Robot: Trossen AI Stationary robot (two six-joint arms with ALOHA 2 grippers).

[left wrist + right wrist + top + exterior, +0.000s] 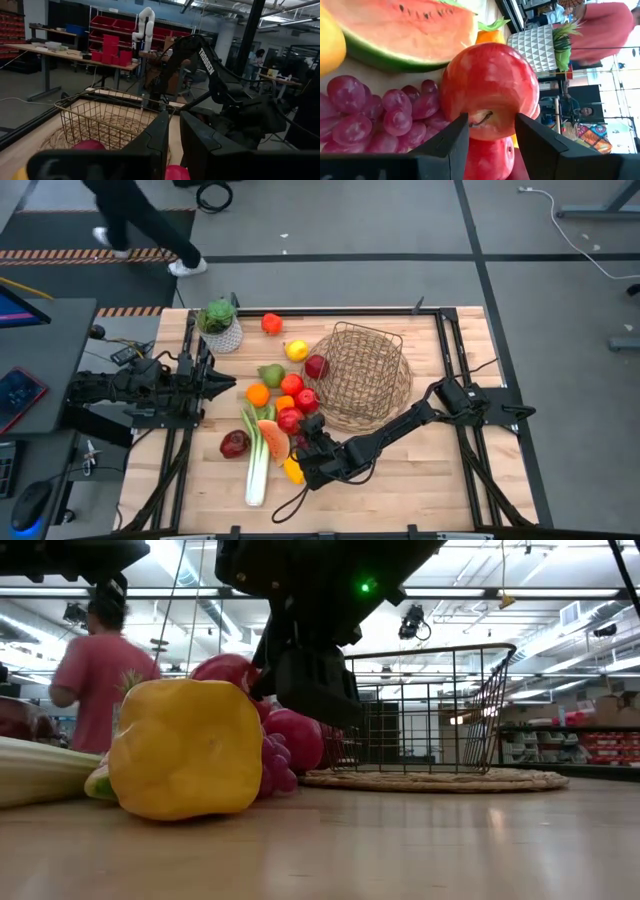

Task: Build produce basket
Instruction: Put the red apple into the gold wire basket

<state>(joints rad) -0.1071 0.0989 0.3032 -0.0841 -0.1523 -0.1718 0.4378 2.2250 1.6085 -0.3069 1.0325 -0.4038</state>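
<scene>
Right gripper (pixel 490 137) straddles a red apple (pixel 490 87) in the produce pile beside the basket (pixel 365 370), jaws open, not clamped. Closing off-centre could squirt it into the grapes (pixel 380 115). Left gripper (pixel 222 383) waits shut by the worktop's edge.

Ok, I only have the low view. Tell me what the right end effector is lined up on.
Observer: The right end effector is open, with a red apple straight ahead of its gap.
Operator: Tell me what lies beside that.
Observer: Purple grapes right beside it, a watermelon slice past them.
Operator: Report the left arm.
Observer: The left end effector waits near the table's left side.
</scene>
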